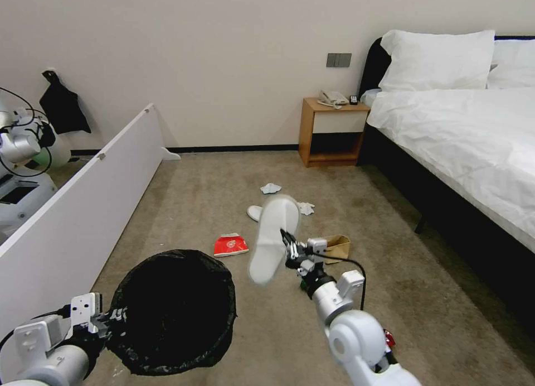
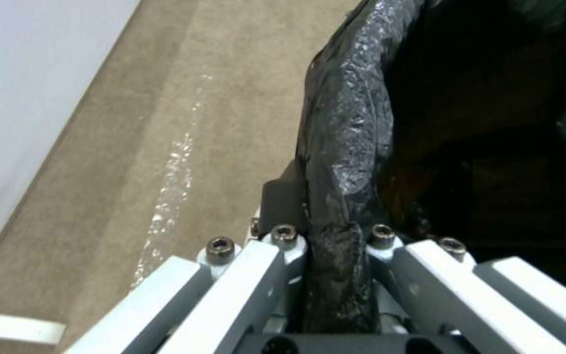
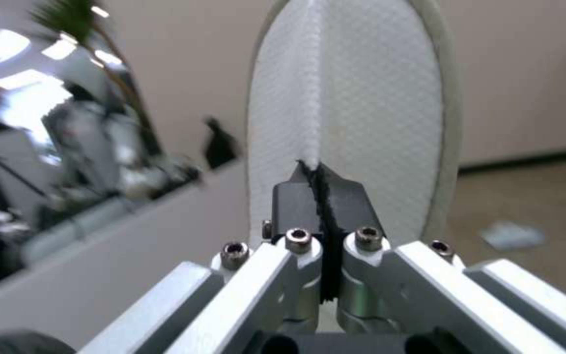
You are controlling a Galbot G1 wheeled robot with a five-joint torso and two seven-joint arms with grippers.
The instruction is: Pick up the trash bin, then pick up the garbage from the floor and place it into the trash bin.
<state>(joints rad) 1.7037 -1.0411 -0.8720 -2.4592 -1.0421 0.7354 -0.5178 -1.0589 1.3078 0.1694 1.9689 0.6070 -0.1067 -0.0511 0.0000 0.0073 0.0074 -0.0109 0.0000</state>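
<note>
While the left gripper [image 1: 108,318] pinches the bin [image 1: 173,310] by its bag-covered rim at the robot's lower left, the head view shows the right gripper [image 1: 290,246] carrying a white slipper [image 1: 271,238] in the air, near the bin's far right side but not yet over its mouth. So the bin step looks done and the litter step is in hand. The next move, I judge, calls for swinging the slipper over the opening before the fingers part; it is long and floppy, so it could catch the rim. On the floor [image 1: 401,297] beyond lie a second slipper [image 1: 254,212], mostly hidden by the held one, a red packet [image 1: 230,245], a paper bag [image 1: 337,247] and tissues [image 1: 271,188]. The carpet is plain beige-brown. A nightstand [image 1: 331,132] stands against the far wall, a bed [image 1: 473,140] on the right and a white board [image 1: 83,207] on the left.

From the left wrist, the fingers [image 2: 283,196] are pressed on the crinkled black rim [image 2: 345,147], with carpet [image 2: 165,147] below.

From the right wrist, the black fingers [image 3: 345,204] are pressed together on a fold of the slipper [image 3: 361,108], which stands up from them against the pale wall.
</note>
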